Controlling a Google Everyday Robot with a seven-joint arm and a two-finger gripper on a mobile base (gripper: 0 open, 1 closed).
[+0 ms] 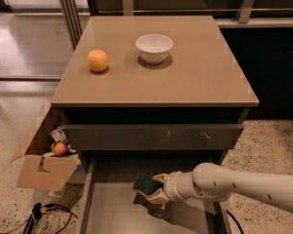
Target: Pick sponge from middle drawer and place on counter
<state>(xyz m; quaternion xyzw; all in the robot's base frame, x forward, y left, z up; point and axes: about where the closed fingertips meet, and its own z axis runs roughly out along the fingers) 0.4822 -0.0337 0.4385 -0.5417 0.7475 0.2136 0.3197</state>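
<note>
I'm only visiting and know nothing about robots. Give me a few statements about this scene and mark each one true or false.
1. An orange and a white bowl sit on the counter. True.
2. The sponge lies on the counter. False: it is down in the open drawer, right at the gripper.
3. The gripper is inside the drawer. True.
4. The orange is in the bowl. False: it sits apart from the bowl, on the bare counter.
5. A cardboard box stands on the floor. True.
</note>
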